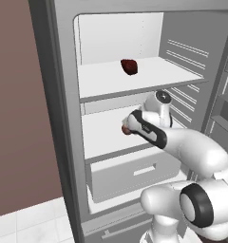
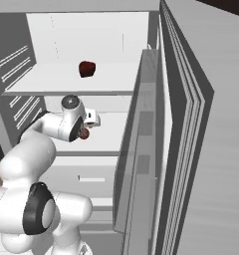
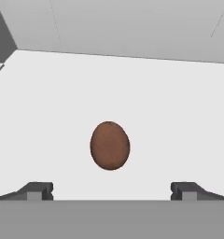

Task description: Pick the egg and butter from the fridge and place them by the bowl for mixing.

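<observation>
Reaching into the fridge [image 1: 63,118], the arm hangs over the middle shelf [image 1: 104,133], and the gripper [image 3: 111,191] stands wide open, holding nothing. The egg [image 3: 109,145] lies on that white shelf, centred between the two fingertips [image 3: 39,190] and just ahead of them, untouched. One shelf up sits a lumpy dark red item [image 1: 129,66].
</observation>
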Tool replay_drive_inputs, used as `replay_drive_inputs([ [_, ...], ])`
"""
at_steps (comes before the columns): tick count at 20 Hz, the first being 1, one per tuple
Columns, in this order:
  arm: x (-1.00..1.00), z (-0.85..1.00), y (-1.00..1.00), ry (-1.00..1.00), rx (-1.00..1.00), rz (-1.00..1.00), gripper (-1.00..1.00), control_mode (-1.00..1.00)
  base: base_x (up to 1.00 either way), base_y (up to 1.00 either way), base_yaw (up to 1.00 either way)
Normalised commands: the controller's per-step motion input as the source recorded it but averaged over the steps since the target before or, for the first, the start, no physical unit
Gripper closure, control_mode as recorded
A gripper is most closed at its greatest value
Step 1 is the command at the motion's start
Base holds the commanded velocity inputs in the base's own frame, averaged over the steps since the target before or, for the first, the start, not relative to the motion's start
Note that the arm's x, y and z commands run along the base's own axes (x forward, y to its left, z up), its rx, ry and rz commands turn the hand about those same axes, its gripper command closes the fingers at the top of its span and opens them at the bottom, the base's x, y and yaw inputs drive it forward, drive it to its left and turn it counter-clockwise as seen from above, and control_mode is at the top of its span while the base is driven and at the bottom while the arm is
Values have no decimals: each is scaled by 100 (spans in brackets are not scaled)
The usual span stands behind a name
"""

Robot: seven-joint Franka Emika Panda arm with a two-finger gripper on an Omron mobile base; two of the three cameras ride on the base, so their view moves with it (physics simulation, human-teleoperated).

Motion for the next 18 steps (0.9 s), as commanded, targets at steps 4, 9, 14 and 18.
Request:
replay_drive_inputs([
  [4, 20, -2, 15, 6, 0, 0, -100, -100, 0, 0, 0],
  [9, 3, -15, 19, 7, 0, 0, -100, -100, 0, 0, 0],
  [14, 9, -10, 7, 6, 0, 0, -100, -100, 0, 0, 0],
  [18, 11, -10, 0, 8, 0, 0, -100, -100, 0, 0, 0],
])
